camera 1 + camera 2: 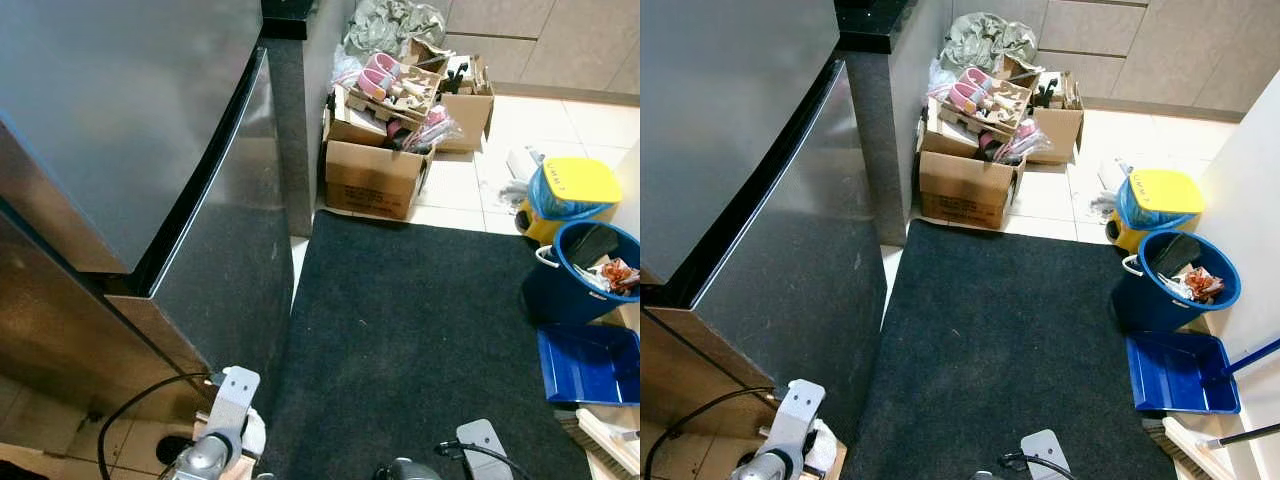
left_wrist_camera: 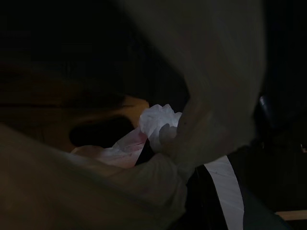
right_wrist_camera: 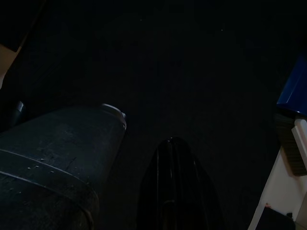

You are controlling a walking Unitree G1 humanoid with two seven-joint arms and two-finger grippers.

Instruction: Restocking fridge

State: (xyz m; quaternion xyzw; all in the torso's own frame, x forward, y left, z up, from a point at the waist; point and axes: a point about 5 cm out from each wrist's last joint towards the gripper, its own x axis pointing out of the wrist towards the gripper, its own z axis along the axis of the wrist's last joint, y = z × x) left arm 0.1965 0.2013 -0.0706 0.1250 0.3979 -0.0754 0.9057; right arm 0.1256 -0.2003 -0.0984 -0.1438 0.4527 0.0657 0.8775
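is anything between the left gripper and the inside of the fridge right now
Yes: the fridge door looks shut, its grey front facing the robot on its left, so the inside is closed off. The left arm hangs low beside the fridge, with a white bag at its gripper. Nothing else visible blocks the door.

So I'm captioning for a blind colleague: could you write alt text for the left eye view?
A closed stainless-steel fridge fills the left, beside a dark floor mat. Cluttered brown cardboard boxes sit behind the mat; a blue plastic bucket and blue dustpan stand right.

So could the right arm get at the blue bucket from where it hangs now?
Probably not yet: the right arm hangs low at the mat's near edge, and the bucket sits well ahead, though nothing blocks the way.
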